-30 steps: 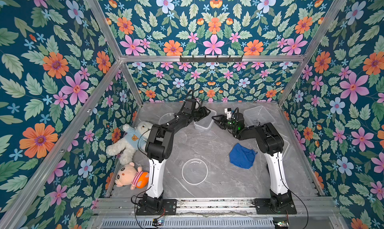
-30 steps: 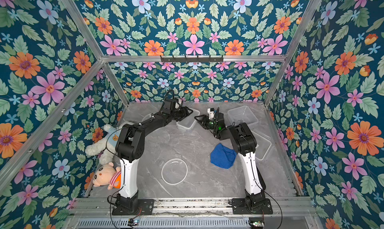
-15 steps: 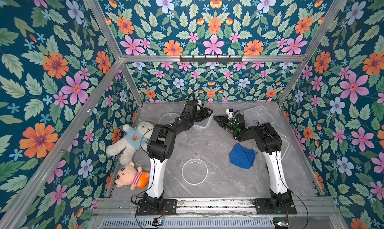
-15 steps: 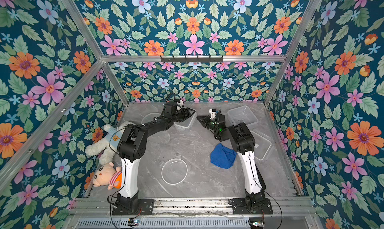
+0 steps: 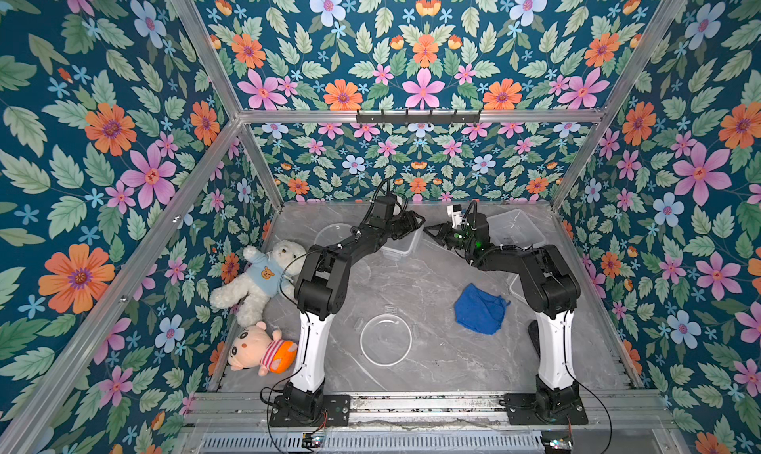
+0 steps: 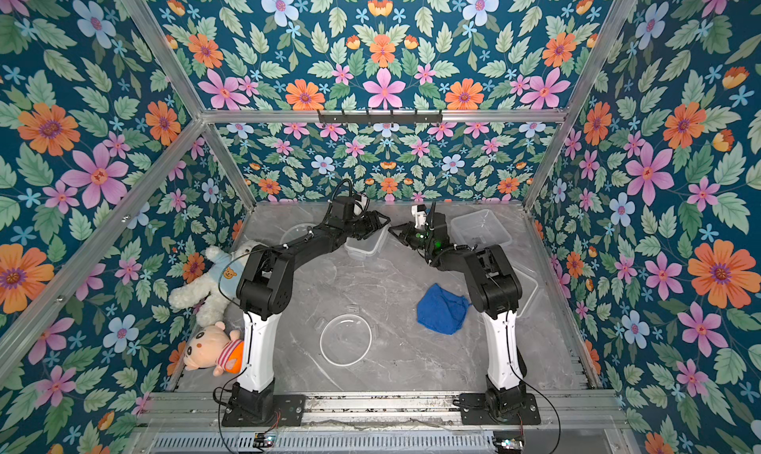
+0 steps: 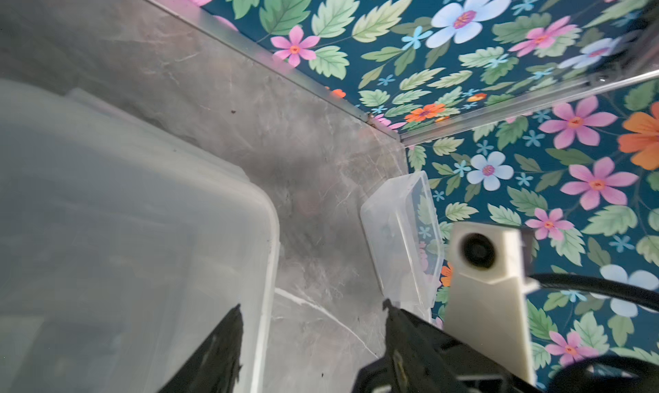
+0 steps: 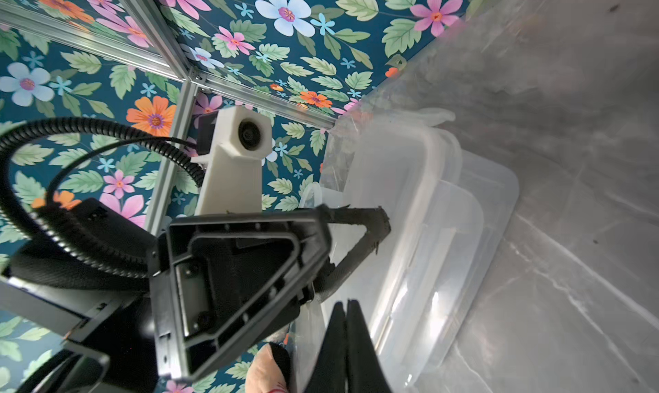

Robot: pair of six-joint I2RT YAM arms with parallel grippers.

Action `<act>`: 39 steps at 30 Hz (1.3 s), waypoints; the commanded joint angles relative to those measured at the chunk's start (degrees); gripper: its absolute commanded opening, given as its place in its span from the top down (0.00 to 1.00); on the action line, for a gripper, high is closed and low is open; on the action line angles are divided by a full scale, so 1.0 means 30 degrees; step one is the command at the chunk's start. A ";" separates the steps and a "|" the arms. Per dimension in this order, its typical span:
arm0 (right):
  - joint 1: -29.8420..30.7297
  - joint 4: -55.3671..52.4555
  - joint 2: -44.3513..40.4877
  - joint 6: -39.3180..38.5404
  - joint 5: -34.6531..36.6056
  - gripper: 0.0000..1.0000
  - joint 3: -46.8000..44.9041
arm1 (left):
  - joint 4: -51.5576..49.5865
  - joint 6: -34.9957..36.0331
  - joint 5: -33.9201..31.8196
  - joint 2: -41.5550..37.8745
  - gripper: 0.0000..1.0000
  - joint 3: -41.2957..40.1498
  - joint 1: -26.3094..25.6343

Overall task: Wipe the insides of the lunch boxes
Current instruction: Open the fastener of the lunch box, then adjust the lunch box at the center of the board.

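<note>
left gripper (image 7: 312, 307) released, astride the wall of the small lunch box (image 7: 124, 230) — bracing it, I'd guess; right gripper (image 8: 345, 307) clenched empty — blue cloth (image 5: 479, 314) untouched

Bright even light, soft shadows; wrist views blurred up close, edges warped.

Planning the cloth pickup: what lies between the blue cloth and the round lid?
Only bare marble table between blue cloth and round lid, in both top views.
</note>
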 commanded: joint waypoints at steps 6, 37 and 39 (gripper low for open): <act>0.2201 -1.7315 0.0009 -0.9550 0.5315 1.00 0.7087 | -0.5876 0.2982 -0.3183 -0.0795 0.32 0.3127 0.1609; 0.2560 -2.8684 0.5322 -1.2579 1.2015 1.00 1.8403 | 0.5443 -0.5087 -0.1347 -0.0155 0.27 -0.4764 -0.0452; 0.2524 -2.8806 0.5249 -1.2841 1.2110 1.00 1.8514 | 0.6248 -0.5109 -0.1248 -0.0261 0.26 -0.5154 -0.0295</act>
